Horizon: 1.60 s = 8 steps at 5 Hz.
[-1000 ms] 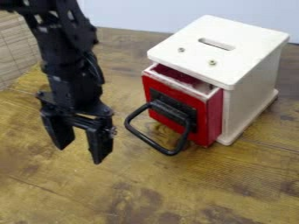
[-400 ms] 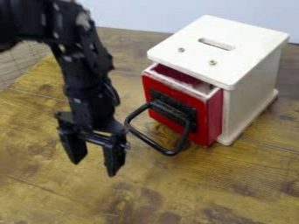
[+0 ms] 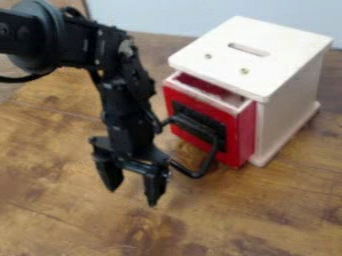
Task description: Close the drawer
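Hovering the gripper (image 3: 131, 190) in the lower centre of the frame, just left of and below the black loop handle (image 3: 181, 145); not telling for sure whether touching it. Showing the claw parted about midway, two fingers pointing down at the wooden table (image 3: 54, 220), clasping nothing.

Finding the red drawer (image 3: 214, 122) right of centre, jutting partly out of the white box (image 3: 274, 75), its front facing the lower left, the handle drooping from it toward the table.

Judging the step in hand as lining up for the push. Aiming, ideally, at the flat red face and not at the loop, that part likely swinging or slipping under a finger. Pushing along the drawer's own line, toward the upper right, squarely, so avoiding jamming it askew. Going slowly, the box looking light and possibly sliding away across the table instead of taking the drawer in. Perhaps bringing the fingers together first, making a blunter, steadier pusher.

Counting: one arm (image 3: 114, 80), one gripper with two fingers showing, one drawer, one handle, one box, one slot (image 3: 246, 48) and two small dark dots (image 3: 245, 70) on the box top.
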Each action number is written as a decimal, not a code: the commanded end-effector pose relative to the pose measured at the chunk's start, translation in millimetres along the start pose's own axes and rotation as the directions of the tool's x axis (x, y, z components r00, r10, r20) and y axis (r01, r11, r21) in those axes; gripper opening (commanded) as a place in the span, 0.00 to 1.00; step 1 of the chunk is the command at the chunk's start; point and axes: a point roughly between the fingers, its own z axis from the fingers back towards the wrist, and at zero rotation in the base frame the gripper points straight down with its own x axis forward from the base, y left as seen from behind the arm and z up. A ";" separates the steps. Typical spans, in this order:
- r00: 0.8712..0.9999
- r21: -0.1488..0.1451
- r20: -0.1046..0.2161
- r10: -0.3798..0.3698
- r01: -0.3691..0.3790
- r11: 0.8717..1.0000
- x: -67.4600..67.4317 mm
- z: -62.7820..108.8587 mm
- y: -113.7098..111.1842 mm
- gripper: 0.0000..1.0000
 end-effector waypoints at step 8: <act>0.994 0.005 0.094 -0.061 0.060 0.998 55.4 22.3 -44.1 1.00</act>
